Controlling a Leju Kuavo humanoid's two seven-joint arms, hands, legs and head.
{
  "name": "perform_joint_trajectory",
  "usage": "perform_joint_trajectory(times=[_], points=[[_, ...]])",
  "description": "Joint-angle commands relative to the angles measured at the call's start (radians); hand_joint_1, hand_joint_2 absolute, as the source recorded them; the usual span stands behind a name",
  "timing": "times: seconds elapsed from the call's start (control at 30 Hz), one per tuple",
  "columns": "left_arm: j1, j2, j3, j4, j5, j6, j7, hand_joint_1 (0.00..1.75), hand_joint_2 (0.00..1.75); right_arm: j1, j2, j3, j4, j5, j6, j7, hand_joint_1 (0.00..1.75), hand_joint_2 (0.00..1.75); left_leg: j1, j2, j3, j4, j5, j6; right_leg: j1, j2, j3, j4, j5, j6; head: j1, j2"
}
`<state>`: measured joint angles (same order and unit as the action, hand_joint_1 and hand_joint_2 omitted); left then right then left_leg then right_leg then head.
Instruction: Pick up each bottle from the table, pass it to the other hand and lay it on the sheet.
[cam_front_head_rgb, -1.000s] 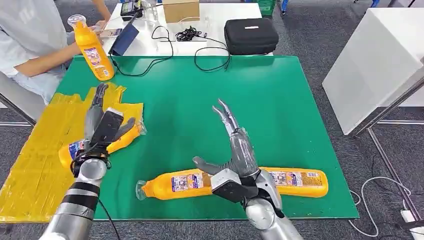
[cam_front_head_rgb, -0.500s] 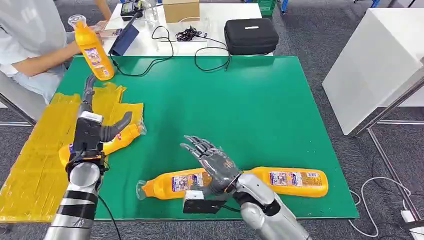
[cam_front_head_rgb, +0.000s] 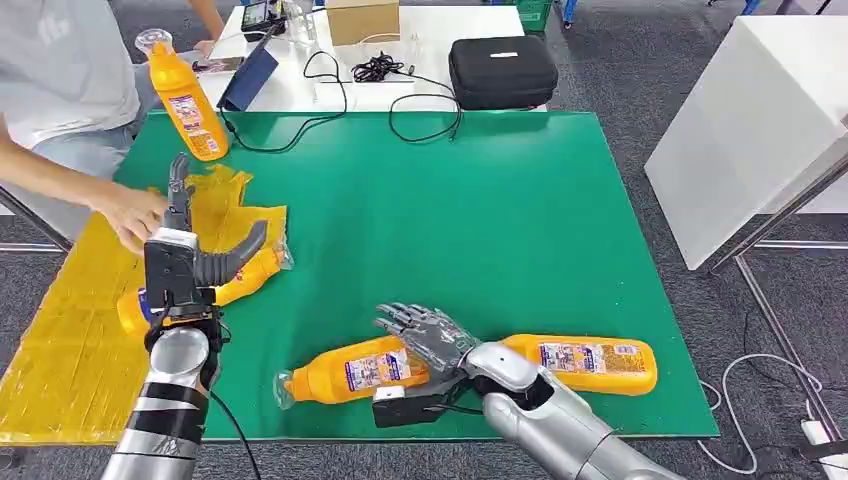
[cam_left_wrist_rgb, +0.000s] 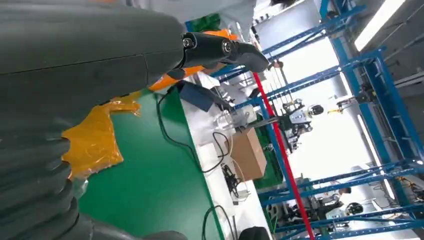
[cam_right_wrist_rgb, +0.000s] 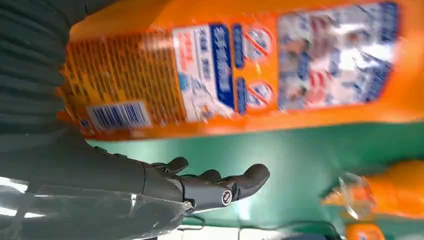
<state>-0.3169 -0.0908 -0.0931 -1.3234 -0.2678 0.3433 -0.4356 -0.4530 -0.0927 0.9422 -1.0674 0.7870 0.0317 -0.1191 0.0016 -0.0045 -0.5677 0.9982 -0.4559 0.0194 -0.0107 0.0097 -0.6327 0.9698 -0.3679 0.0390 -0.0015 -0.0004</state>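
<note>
An orange bottle lies on the green mat near its front edge. My right hand is spread palm down over that bottle's thick end, holding nothing. In the right wrist view the label of this bottle is close, with the fingers stretched out beside it. A second bottle lies just to the right. A third bottle lies on the yellow sheet, with my left hand raised over it, fingers apart. A fourth bottle stands upright at the back left.
A person's hand reaches over the sheet beside my left hand. Behind the mat a white table carries a black case, cables and a cardboard box. A white cabinet stands to the right.
My right hand turned palm down and sank onto the near bottle, nudging it slightly. The person moved a hand from behind the upright bottle to the sheet. My left hand lifted a little.
</note>
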Motion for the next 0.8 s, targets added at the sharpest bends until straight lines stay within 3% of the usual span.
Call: perform_joint_trajectory(times=[0.03,0.23,0.27,0.33,0.37,0.4,0.43,0.57,0.7,0.8], points=[[-0.019,-0.016,-0.032,0.073,0.014,-0.005,0.006,0.00,1.75,-0.074,0.056,0.057,0.226,0.025,-0.010,0.066,0.00,1.75,0.000,0.000,0.003,-0.001,0.000,0.000,0.000,-0.001,0.003,-0.001,0.000,-0.001,0.000,0.000],[-0.025,-0.022,-0.045,0.076,0.014,-0.006,0.009,0.00,1.75,-0.085,0.102,0.043,0.292,0.041,-0.025,0.103,0.00,1.75,0.000,0.001,0.004,-0.001,-0.001,-0.001,0.001,0.000,0.004,-0.001,-0.001,-0.001,0.000,0.000],[-0.025,-0.023,-0.048,0.076,0.015,-0.007,0.009,0.00,1.75,-0.091,0.117,0.040,0.317,0.044,-0.025,0.107,0.07,1.75,0.001,0.001,0.007,-0.001,-0.002,-0.001,0.001,0.000,0.006,-0.001,-0.002,-0.001,0.000,0.000],[-0.027,-0.024,-0.050,0.078,0.016,-0.008,0.010,0.00,1.75,-0.095,0.126,0.040,0.333,0.047,-0.023,0.111,0.98,1.75,0.001,0.000,0.007,-0.001,-0.002,-0.001,0.001,-0.001,0.006,-0.001,-0.002,-0.001,0.000,0.000],[-0.029,-0.027,-0.052,0.077,0.016,-0.009,0.010,0.00,1.75,-0.097,0.130,0.040,0.334,0.047,-0.023,0.111,0.98,1.75,0.001,0.001,0.005,-0.001,-0.001,-0.001,0.001,0.000,0.004,-0.001,-0.001,-0.001,0.000,0.000],[-0.034,-0.028,-0.055,0.086,0.016,-0.008,0.011,0.00,1.75,-0.105,0.144,0.034,0.368,0.044,-0.024,0.106,1.33,1.75,0.001,0.000,0.007,-0.001,-0.001,-0.001,0.001,-0.002,0.006,-0.001,-0.002,-0.001,0.000,0.000],[-0.035,-0.028,-0.057,0.087,0.017,-0.009,0.012,0.00,1.75,-0.107,0.149,0.030,0.378,0.043,-0.028,0.104,1.43,1.75,0.001,0.000,0.004,-0.001,0.000,-0.001,0.001,-0.001,0.003,-0.001,-0.001,-0.001,0.000,0.000],[-0.033,-0.029,-0.061,0.087,0.020,-0.008,0.013,0.00,1.75,-0.108,0.161,0.013,0.401,0.038,-0.041,0.096,1.48,1.75,0.001,0.000,0.007,-0.001,-0.001,-0.001,0.001,-0.001,0.006,-0.001,-0.001,-0.001,0.000,0.000],[-0.029,-0.030,-0.067,0.085,0.025,-0.006,0.016,0.00,1.75,-0.099,0.177,-0.031,0.412,0.036,-0.078,0.103,1.75,1.75,0.001,0.000,0.007,-0.001,0.000,-0.001,0.001,-0.001,0.006,-0.001,-0.001,-0.001,0.000,0.000],[-0.029,-0.030,-0.067,0.085,0.025,-0.006,0.016,0.00,1.75,-0.099,0.177,-0.031,0.412,0.036,-0.078,0.103,1.75,1.75,0.000,0.000,0.008,-0.001,0.000,-0.001,0.001,-0.001,0.006,-0.001,-0.001,-0.001,0.000,0.000]])
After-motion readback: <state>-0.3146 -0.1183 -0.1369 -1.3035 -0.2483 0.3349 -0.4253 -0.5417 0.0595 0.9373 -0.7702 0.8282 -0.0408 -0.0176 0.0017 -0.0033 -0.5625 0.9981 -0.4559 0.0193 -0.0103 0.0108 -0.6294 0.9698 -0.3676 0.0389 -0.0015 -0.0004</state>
